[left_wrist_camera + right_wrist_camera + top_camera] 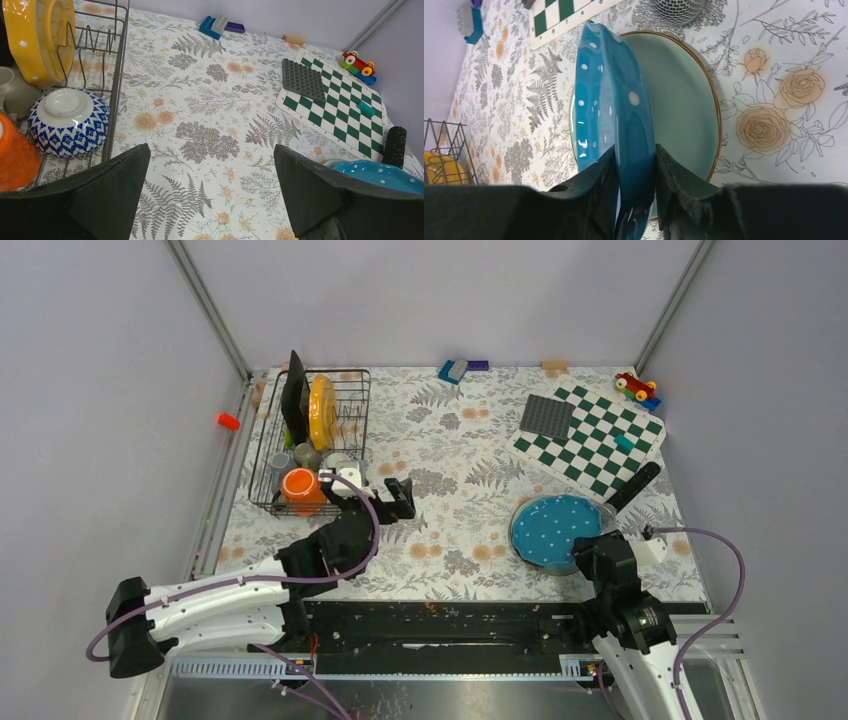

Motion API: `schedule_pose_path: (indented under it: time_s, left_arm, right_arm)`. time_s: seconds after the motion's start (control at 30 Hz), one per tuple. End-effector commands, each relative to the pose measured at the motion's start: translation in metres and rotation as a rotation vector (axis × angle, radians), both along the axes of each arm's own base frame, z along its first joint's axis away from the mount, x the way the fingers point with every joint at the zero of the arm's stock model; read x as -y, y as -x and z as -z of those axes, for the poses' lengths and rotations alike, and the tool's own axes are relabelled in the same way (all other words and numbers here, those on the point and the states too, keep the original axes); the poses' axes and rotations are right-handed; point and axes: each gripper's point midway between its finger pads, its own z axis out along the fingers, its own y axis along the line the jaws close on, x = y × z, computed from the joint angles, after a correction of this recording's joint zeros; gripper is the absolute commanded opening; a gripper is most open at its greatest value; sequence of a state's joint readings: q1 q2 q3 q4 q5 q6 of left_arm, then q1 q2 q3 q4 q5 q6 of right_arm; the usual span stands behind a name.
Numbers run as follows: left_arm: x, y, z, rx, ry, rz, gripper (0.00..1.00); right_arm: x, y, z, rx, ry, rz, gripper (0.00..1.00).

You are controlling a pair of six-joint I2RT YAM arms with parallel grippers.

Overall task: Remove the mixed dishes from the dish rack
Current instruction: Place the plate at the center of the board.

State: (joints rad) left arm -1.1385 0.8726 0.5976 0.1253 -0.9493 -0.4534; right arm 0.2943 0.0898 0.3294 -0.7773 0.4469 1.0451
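Grey walls [450, 300] close in a table under a fern-and-rose cloth [450, 450]. The dish rack [352, 410] sits far left, holding a yellow plate [321, 410] and an orange mug [300, 488]. Beside it the left gripper [211, 150] is spread wide. The right gripper [634, 150] pinches the blue dotted plate [609, 100], tilted over a pale plate [679, 100].

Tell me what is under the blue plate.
A pale green plate with a brown rim, partly hidden by the blue plate that the right tool grips. Anything beneath that cannot be seen.
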Motion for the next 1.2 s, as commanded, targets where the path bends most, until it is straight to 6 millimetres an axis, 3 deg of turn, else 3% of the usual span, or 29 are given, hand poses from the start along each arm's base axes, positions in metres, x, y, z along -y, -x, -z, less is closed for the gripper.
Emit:
schedule_pose_path:
  time_s: [0.0,0.17,0.33,0.53,0.77,1.17]
  left_arm:
    - [0.000,-0.004,-0.006,0.011,0.037,-0.021,0.99]
    - [0.001,-0.005,-0.004,0.006,0.031,-0.026,0.99]
    - [0.002,-0.006,-0.003,-0.002,0.019,-0.030,0.99]
    - [0.004,-0.008,-0.001,-0.009,-0.002,-0.035,0.99]
    - [-0.001,-0.008,0.002,-0.020,-0.023,-0.050,0.99]
    - [-0.013,-0.008,0.009,-0.032,-0.028,-0.097,0.99]
  right_arm:
    - [0.009,0.007,0.013,-0.056,0.052,0.021,0.39]
    - [0.008,0.016,0.028,-0.114,0.055,0.004,0.48]
    - [0.004,0.016,0.028,-0.116,0.047,-0.017,0.50]
    - [0.002,0.017,0.031,-0.143,0.049,-0.034,0.61]
    - [-0.002,0.008,0.030,-0.129,0.065,-0.058,0.73]
    - [-0.002,-0.014,0.026,-0.122,0.097,-0.039,0.84]
